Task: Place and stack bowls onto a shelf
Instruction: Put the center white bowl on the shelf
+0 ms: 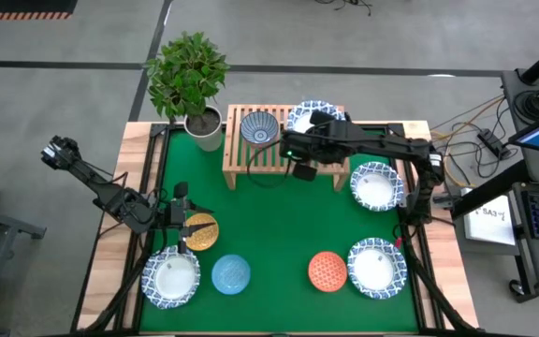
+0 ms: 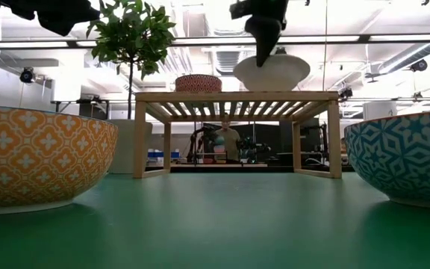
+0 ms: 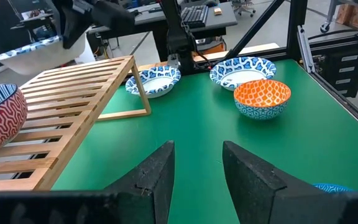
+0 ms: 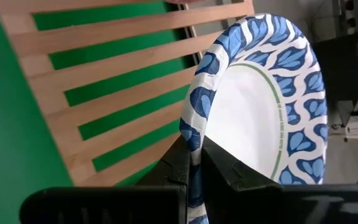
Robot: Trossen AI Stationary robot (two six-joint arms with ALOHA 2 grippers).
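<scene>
Right hand (image 4: 194,165) on wide bowl (image 4: 263,106) rim

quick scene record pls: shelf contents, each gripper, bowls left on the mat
shelf: small blue-patterned bowl on the slats
right gripper: shut on rim of wide white bowl, over the shelf
left gripper: open, empty, near yellow-orange bowl
bowls on mat: three wide white, light blue bowl, orange-red dotted bowl, yellow-orange
</scene>
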